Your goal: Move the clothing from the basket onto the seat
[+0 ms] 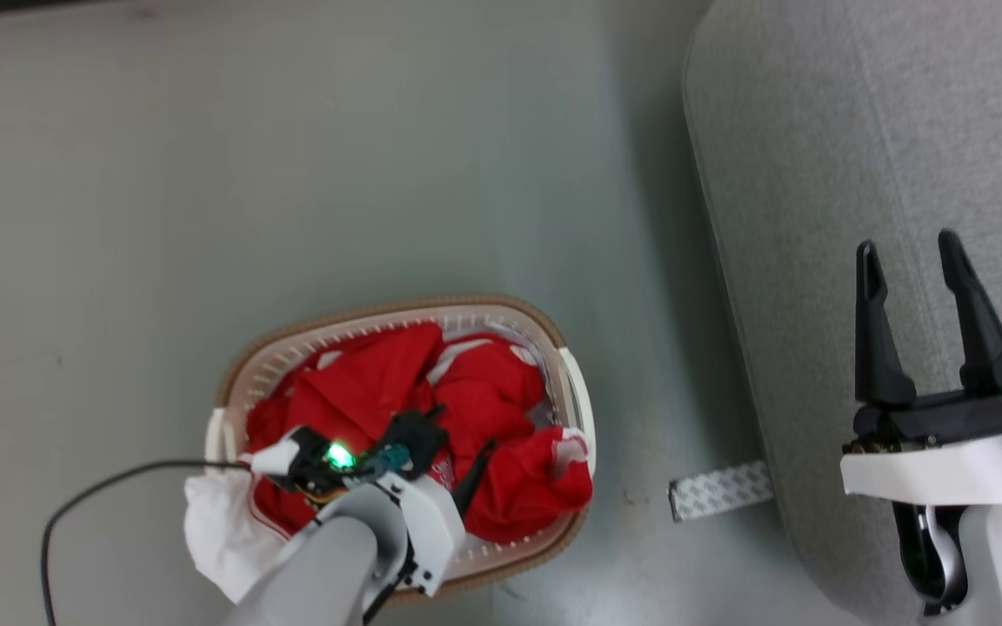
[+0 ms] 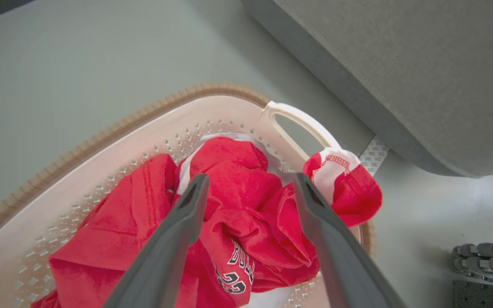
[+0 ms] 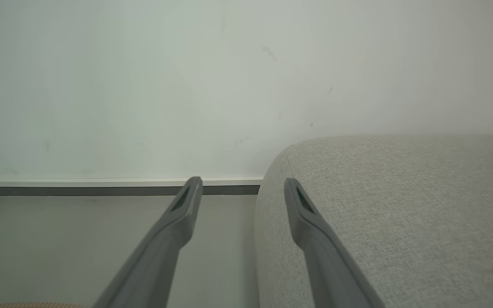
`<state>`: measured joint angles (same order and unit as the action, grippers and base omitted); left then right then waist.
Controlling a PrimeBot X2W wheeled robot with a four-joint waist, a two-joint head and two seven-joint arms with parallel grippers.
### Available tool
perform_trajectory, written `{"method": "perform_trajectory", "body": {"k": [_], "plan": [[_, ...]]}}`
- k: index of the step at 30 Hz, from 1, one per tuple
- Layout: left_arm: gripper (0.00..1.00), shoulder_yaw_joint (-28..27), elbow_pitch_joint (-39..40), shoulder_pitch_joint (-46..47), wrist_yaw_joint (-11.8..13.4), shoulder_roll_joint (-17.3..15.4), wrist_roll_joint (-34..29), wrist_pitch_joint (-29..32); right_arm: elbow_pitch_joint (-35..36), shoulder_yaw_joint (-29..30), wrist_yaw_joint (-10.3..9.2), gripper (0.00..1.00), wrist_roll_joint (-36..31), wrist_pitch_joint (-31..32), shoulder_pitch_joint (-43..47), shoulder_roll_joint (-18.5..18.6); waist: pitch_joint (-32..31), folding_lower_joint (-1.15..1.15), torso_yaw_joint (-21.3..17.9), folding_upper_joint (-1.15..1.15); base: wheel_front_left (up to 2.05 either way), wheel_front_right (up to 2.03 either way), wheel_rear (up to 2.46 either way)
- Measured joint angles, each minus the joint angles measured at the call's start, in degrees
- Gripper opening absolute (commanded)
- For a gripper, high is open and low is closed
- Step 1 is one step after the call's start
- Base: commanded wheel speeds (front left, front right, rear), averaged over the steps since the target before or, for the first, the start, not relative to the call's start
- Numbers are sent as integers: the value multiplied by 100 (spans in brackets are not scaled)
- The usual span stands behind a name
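Head view: laundry on a smooth pale grey-green floor (image 1: 292,156) beside a sofa.
Cream-white perforated plastic basket (image 1: 379,313), brown-rimmed, near but apart from the large light grey woven-fabric seat (image 1: 858,130); red white-trimmed clothing (image 1: 370,382) heaped inside, a white piece over the rim. Left gripper (image 2: 250,177) spread wide over the heap, gripping nothing; right gripper (image 1: 908,243) equally wide, empty, above the seat. Plain pale wall (image 3: 186,85), dark skirting (image 3: 101,190) behind.

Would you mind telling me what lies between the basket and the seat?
In the head view, mostly bare floor, plus one white patterned strip lying at the edge of the seat, short of the basket.
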<state>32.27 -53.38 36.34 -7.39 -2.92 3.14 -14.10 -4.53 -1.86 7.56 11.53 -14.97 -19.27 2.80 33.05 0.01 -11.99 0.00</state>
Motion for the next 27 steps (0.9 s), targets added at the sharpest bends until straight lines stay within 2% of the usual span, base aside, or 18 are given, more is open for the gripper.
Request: {"method": "perform_trajectory", "body": {"k": [12, 13, 14, 16, 17, 18, 23, 27], "plan": [[100, 605, -923, 1188, -15, -249, 413, 182, 478, -118, 0, 100, 182, 0, -545, 0, 1361, 0, -246, 0, 0, 0, 0], [85, 619, -1007, 1250, -15, -260, 455, 183, 492, -125, 0, 100, 182, 1, -553, 1, 1450, 0, -255, 0, 0, 0, 0], [58, 630, -1102, 1293, -15, -265, 501, 185, 505, -136, 0, 100, 182, 0, -558, -1, 1531, 0, -262, 0, 0, 0, 0], [34, 673, -1255, 1324, -15, -261, 556, 162, 525, -142, 0, 100, 182, 1, -564, -2, 1648, 0, -270, 0, 0, 0, 0], [7, 709, -1325, 1340, -15, -253, 579, 154, 534, -138, 0, 100, 182, 1, -564, -1, 1680, 0, -266, 0, 0, 0, 0], [0, 745, -1377, 1349, -15, -236, 610, 146, 536, -131, 0, 100, 181, 1, -563, -1, 1690, 0, -251, 0, 0, 0, 0], [0, 880, -1478, 1300, -15, -146, 949, 47, 500, -90, 0, 100, 158, 1, -559, -3, 1524, -1, -175, 0, 0, 0, 0], [0, 873, -1224, 1131, -15, -87, 1327, -64, 448, -22, 0, 100, 129, 1, -497, -3, 1233, -1, -102, 0, 0, 0, 0]]}}
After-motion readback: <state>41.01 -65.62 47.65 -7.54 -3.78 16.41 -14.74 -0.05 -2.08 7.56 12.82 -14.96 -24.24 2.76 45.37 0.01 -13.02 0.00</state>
